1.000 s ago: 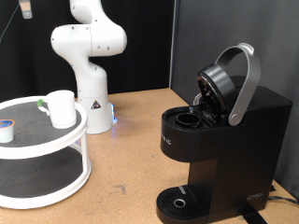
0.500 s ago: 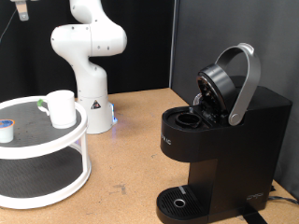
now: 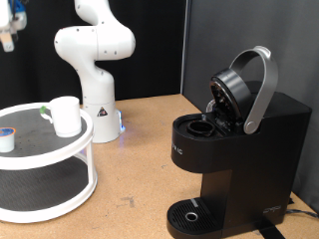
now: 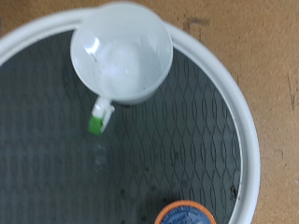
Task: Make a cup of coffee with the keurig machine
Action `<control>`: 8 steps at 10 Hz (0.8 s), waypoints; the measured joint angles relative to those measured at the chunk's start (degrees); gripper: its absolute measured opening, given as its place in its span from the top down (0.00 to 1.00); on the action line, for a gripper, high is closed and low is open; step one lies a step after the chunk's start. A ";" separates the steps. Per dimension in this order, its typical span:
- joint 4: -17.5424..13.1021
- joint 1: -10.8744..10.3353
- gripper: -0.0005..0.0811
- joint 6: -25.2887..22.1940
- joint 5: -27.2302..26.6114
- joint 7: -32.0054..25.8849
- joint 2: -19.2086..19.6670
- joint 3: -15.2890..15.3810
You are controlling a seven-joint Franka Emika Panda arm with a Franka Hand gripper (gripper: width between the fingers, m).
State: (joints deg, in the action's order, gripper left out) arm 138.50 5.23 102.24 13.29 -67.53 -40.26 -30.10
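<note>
The white cup (image 3: 66, 115) stands upright and empty on the top shelf of a round white two-tier stand (image 3: 60, 159) at the exterior view's left. It shows from above in the wrist view (image 4: 121, 51). The black keurig machine (image 3: 239, 159) stands at the exterior view's right with its lid and grey handle (image 3: 261, 90) raised and its pod chamber open. My gripper (image 3: 10, 25) shows only partly at the top left edge, high above the stand and apart from the cup. Its fingers do not show in the wrist view.
A small white pod with a blue top (image 3: 6, 138) sits on the same shelf left of the cup, and shows in the wrist view (image 4: 185, 215). A small green patch is on the cup's handle. The robot base (image 3: 95, 60) stands behind. The wooden table (image 3: 140, 169) lies between stand and machine.
My gripper has moved left and a little lower at the top left corner of the exterior view. Cup, pod and machine have not moved.
</note>
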 joint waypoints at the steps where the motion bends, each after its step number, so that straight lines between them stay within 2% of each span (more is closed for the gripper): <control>1: 0.64 -0.01 0.01 1.53 1.09 -0.46 1.88 -0.47; 3: 1.23 0.04 0.01 4.10 3.26 -0.56 6.04 -0.76; 6: 1.48 0.02 0.01 4.06 2.88 -2.33 5.77 -1.18; 8: 3.03 -0.01 0.01 8.15 2.88 -2.63 6.39 -2.37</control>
State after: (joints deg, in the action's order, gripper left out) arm 141.53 5.22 110.40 16.18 -70.16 -33.87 -32.47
